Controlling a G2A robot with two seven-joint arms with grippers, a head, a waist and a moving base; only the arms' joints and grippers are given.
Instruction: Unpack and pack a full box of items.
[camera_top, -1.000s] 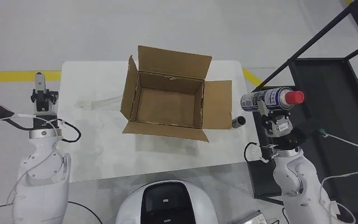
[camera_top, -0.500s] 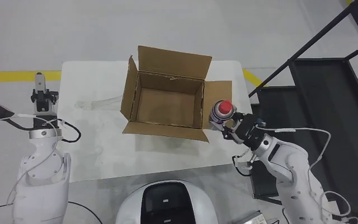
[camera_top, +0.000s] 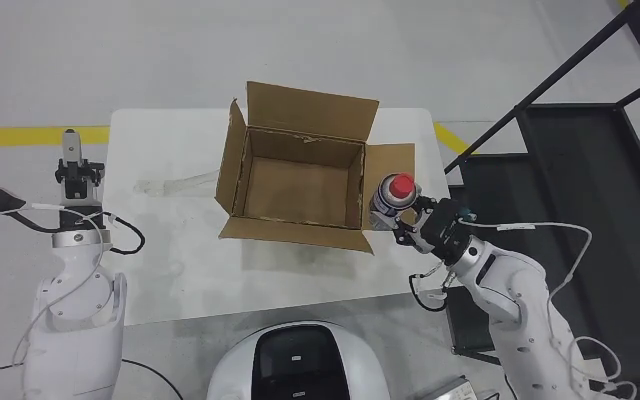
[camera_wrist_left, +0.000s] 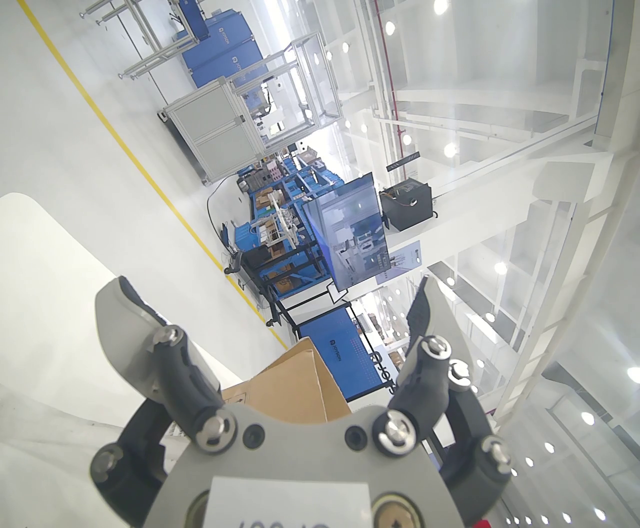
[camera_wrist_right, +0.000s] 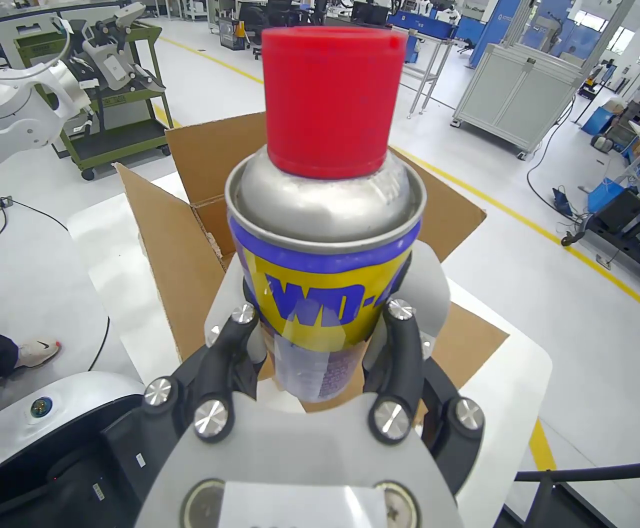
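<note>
Right jaws are swinging in from beyond the bench's right side since a second ago, turning the blue-and-yellow metal spray can with red plastic cap (camera_top: 390, 194) (camera_wrist_right: 325, 200) from lying sideways to upright, and over the last half second they are edging it slightly closer to the box. Right jaws are now clamping the can around its lower body, cap pointing up. The can is hanging over the right-hand flap of the open brown cardboard box (camera_top: 300, 110) (camera_wrist_right: 165, 260) (camera_wrist_left: 295, 380), just beside the box's right wall; whether its base is touching the flap, cannot tell. The box is sitting mid-way across the white bench (camera_top: 160, 150) (camera_wrist_right: 520, 360) (camera_wrist_left: 40, 300) with all flaps folded outward. Left jaws are staying put just off the bench's left edge, spread wide and holding nothing, well apart from the box.
</note>
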